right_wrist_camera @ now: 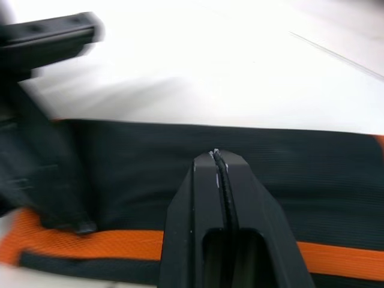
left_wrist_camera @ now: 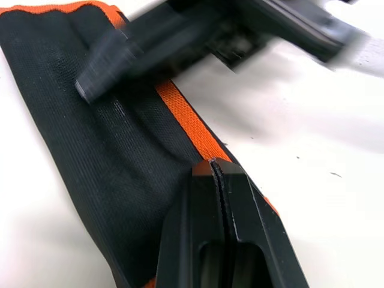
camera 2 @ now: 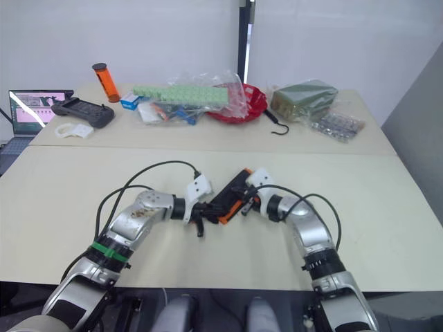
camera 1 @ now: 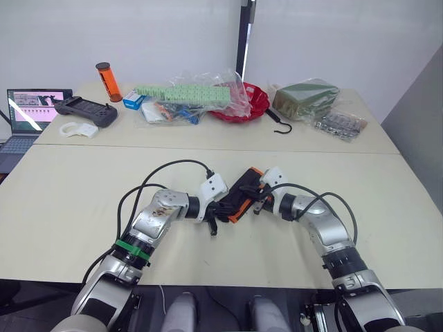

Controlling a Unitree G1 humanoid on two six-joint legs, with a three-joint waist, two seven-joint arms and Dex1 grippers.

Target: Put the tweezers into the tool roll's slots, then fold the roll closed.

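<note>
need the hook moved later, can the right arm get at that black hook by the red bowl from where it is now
Probably not without moving. The right gripper is down at the tool roll on the near table, fingers shut, while the hook lies on the far table, well beyond it. Nothing blocks the path; distance is the problem.

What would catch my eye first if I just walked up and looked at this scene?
Most likely the tool roll, black with bright orange edging, lying folded on the near table where the two arms meet. The left gripper and the right gripper both press on it with fingers shut. After that, the far table's clutter: an orange cylinder at the left and a red bowl near the middle.
</note>
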